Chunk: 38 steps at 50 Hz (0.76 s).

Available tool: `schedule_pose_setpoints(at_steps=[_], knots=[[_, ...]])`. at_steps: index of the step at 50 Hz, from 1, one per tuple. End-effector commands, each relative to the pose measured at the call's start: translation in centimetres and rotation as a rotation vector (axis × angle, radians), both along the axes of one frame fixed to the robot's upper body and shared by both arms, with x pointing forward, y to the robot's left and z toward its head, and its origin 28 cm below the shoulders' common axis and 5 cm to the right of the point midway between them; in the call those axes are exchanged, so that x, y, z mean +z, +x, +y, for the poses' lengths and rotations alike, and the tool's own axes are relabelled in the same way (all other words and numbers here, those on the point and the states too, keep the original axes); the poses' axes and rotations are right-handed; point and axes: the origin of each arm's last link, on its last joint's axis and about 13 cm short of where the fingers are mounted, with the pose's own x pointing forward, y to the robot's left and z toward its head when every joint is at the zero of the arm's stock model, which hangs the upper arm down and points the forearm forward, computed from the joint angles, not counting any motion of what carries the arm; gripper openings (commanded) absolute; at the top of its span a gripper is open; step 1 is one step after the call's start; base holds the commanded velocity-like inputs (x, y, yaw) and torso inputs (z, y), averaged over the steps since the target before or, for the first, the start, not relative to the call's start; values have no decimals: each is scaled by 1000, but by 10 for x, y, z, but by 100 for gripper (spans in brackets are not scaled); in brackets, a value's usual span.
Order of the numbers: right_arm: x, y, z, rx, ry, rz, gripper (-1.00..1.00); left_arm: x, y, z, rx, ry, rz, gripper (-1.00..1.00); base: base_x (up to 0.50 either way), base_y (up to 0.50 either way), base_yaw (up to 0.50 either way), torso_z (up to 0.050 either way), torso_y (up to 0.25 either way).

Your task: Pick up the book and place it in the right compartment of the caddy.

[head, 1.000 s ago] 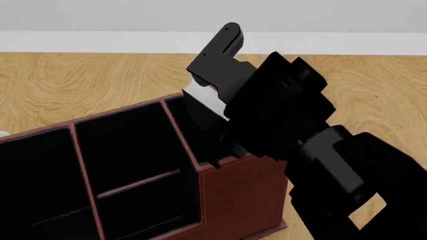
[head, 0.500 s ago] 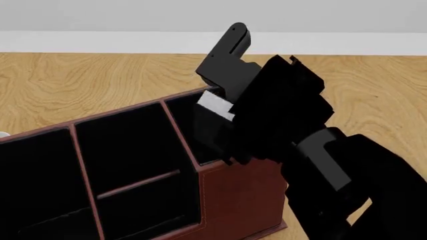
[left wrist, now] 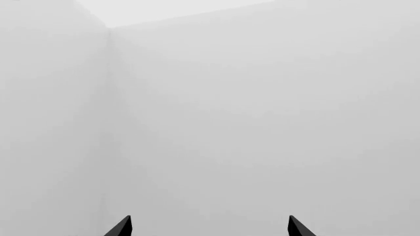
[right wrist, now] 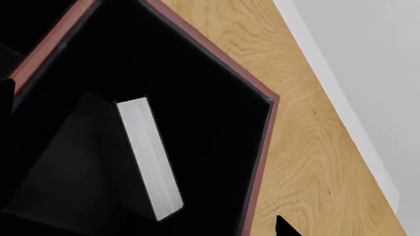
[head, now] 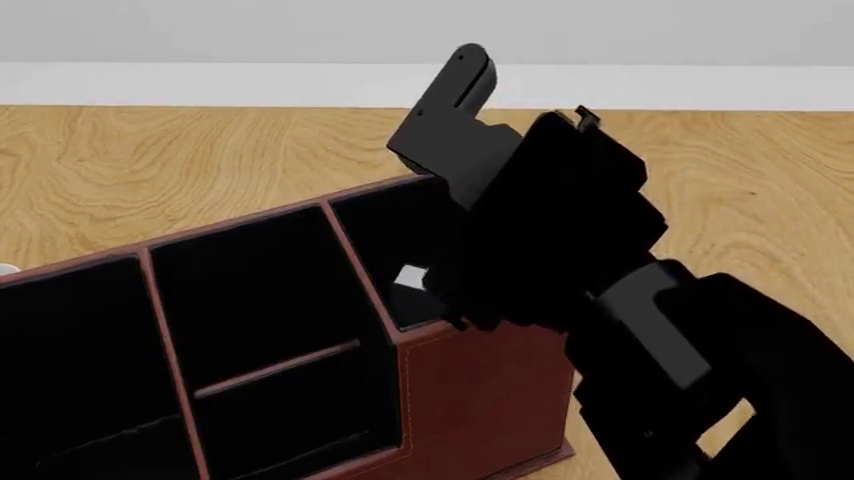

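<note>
**A:** Looking at the right gripper (head: 461, 130) first: from the head view it hangs right over the caddy's (head: 481, 390) tall end section, and the bulky black arm blocks most of it. Its camera mount sticks up clear above the back wall, the fingers point down, mostly hidden. So how wide it's spread, honestly can't tell. The wrist camera shows just a dark sliver at the frame edge, nothing pinched in it.

**B:** And the book (right wrist: 147, 157)?

**A:** Down inside the right compartment (right wrist: 217, 98). The wrist view stares straight into it: white page edges plus a dim black cover, leaning at a slant against the black lining. From the head view only a small white corner peeks out beside the arm. Nothing appears to touch it, but black on black makes the cover's outline mushy.

**B:** Left side?

**A:** The left gripper (left wrist: 208, 227) shows as two dark fingertips (left wrist: 121, 227) set well apart, spread wide, gripping nothing, pointed at a blank pale wall.

**B:** Anything further back?

**A:** Wood-grain floor (head: 160, 160) around the caddy, then a white baseboard (head: 200, 85). The caddy's other sections are cut off at the frame edge.
</note>
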Motion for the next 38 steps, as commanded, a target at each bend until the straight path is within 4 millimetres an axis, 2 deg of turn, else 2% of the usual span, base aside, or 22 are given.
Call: schedule_pose_setpoints(at_steps=[1,16,29,31,38], knots=[[5,-6,12,65,55,-2,100,1,-2,0,0,-1,-7,100,0,0,5,0,0],[43,-30,1,80,132,-84,100,6,-7,-1,-9,-1,-27,100,0,0,0,0,0],[50,-52,-8,85,200,-127,100,8,-7,-3,-12,3,-33,100,0,0,0,0,0],[45,-63,-14,82,237,-150,100,8,-8,-2,-8,4,-31,100,0,0,0,0,0],[45,-79,-15,107,271,-176,100,8,-7,-3,-10,5,-30,100,0,0,0,0,0]])
